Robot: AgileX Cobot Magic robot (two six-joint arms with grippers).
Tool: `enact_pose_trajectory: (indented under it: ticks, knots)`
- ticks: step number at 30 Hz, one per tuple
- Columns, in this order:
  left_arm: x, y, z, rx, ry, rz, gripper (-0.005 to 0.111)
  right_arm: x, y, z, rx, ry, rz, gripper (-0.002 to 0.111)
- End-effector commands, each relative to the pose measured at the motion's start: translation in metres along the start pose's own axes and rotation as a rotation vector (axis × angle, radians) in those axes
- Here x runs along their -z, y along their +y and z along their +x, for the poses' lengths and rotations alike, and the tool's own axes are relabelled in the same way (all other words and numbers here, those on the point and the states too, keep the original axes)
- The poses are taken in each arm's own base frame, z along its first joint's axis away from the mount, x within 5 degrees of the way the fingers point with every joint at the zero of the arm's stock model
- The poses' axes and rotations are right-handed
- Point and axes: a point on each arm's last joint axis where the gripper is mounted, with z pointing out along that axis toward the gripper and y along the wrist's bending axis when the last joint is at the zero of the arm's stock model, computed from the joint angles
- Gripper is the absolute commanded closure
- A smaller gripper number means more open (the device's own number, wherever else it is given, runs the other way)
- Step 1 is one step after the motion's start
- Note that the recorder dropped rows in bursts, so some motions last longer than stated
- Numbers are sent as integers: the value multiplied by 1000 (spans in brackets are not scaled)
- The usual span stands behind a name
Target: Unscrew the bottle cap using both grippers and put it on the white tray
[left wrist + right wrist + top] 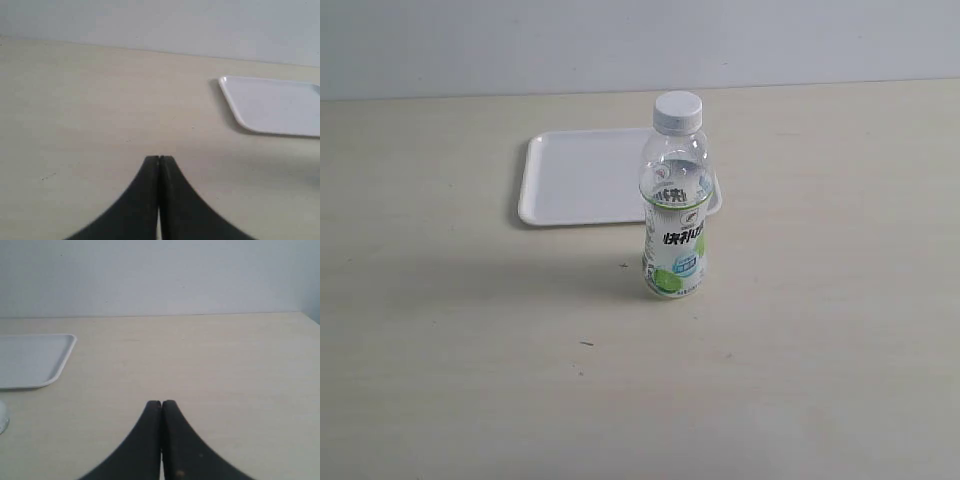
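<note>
Small clear plastic bottle [673, 225], white ribbed cap [678, 110] on, stands near rectangular white tray [580, 175]; left hand [159, 159], right hand [161, 403] both closed, empty.

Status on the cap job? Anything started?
Nothing done yet: the small ribbed white plastic cap sits on the upright clear plastic bottle. Nothing in hand: left gripper and right gripper are shut, empty, away from it. Remaining: grip, unscrew, set cap on the flat white rectangular tray.

Clear plastic bottle [674, 215], smooth white tray [580, 175], matt table [470, 350].
</note>
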Motion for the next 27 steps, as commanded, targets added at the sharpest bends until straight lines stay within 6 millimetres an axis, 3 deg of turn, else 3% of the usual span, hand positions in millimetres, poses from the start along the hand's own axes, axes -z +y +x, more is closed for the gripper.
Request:
enact_pose_trajectory:
  ticks: [1,10,14,18,21,23,24,27]
  knots:
    - [0,0,0,5,-8,4,107,0,3,0,17,-8,-46,108]
    - [0,0,0,5,-8,4,107,0,4,1,21,-8,-64,108]
    - [0,2,-5,-203,-61,-29,107,0,4,1,21,-8,-64,108]
    - [7,-4,-34,-211,-399,4,107,0,4,1,21,-8,-64,108]
    - [28,-10,-64,-207,-803,43,107,0,4,1,21,-8,-64,108]
    - [45,-14,-76,-66,-1027,144,107,0,4,1,21,-8,-64,108]
    - [52,-15,-80,57,-1105,237,107,0,4,1,21,-8,-64,108]
    - [66,-16,-98,96,-1200,276,107,0,4,1,21,-8,-64,108]
